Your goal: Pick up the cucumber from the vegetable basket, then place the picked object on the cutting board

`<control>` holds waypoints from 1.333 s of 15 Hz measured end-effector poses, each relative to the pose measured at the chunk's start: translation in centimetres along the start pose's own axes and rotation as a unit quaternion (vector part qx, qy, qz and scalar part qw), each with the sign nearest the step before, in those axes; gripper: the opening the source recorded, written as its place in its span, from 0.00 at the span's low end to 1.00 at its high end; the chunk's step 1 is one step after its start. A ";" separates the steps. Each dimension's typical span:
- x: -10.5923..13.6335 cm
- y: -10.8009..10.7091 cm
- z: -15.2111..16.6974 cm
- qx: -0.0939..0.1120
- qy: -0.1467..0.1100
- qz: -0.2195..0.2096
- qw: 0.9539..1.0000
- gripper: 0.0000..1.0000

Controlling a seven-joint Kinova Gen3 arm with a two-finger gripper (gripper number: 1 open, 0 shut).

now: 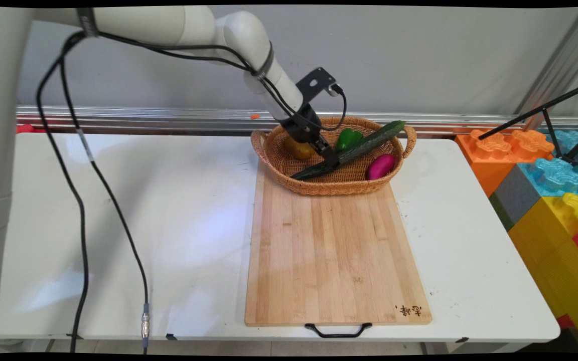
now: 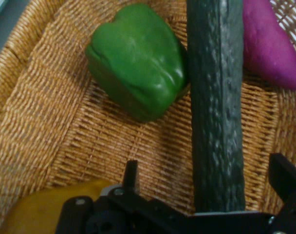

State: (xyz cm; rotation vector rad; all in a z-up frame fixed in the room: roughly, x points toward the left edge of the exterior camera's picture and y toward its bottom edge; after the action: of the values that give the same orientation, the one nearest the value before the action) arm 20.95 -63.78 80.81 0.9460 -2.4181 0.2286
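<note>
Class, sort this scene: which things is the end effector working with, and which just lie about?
In use: end effector, open astride the cucumber; basket holding it.
Lying about: green pepper, purple vegetable, yellow vegetable, cutting board.

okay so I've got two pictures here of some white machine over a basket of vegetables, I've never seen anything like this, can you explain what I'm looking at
The white machine is a robot arm reaching in from the left, ending in a black two-finger gripper. The wide picture comes from a fixed camera above the table. The close-up comes from a camera on the hand, looking along the fingers.

On the table lies a wooden cutting board, and a wicker basket sits on its far end. In the basket are a long cucumber, a green pepper, a purple vegetable and a yellow one.

The gripper is down in the basket with its open fingers on either side of the cucumber; it isn't gripping it yet.
</note>
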 end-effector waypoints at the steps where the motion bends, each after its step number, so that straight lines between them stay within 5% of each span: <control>1: 0.0 -0.1 0.6 -0.002 -0.001 -0.001 1.000 1.00; 5: 0.2 -0.3 2.1 -0.011 0.000 -0.002 1.000 1.00; 6: 0.3 -0.2 2.4 -0.013 0.001 -0.002 1.000 0.00; 14: 1.3 1.6 0.6 -0.032 0.021 -0.013 0.999 0.00; 20: 3.0 3.0 -5.1 0.031 0.075 0.011 0.997 0.00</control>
State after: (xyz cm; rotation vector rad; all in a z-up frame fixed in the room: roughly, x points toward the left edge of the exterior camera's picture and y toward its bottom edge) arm 19.23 -61.62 86.81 0.8964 -2.2970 0.3717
